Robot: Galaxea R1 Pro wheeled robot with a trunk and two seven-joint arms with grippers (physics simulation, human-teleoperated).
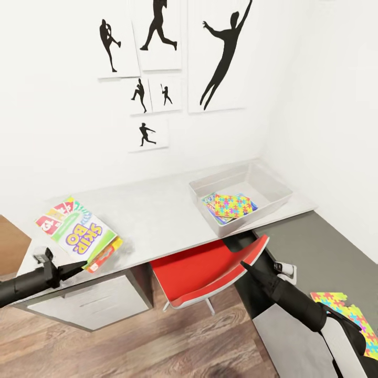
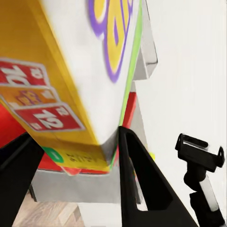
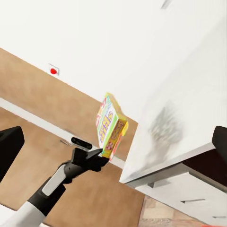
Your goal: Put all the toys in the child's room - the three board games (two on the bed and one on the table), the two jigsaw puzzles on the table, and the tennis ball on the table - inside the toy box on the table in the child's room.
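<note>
Head view: left gripper point(image 1: 79, 266) at the near left edge of the table point(image 1: 157, 210), fingers closed on the near end of the Skip-Bo box point(image 1: 84, 233); box is held up in the air, clear of the tabletop; left wrist view confirms the grasp, a black finger on each side of the box point(image 2: 71, 94).

Toy box point(image 1: 262, 189) sits at the far right end of the table, near the wall corner; one jigsaw puzzle lies inside it, on top of a blue game box, mosaic face up.

Right gripper point(image 1: 247, 266) hangs low beside the red-and-white swivel chair point(image 1: 210, 273), below the toy box; cannot tell whether its fingers are apart or together; nothing seen in it.

One more mosaic puzzle piece point(image 1: 346, 320) at the lower right, partly behind the right arm.

Baseball silhouette pictures point(image 1: 220, 52) on the white wall above the table.
</note>
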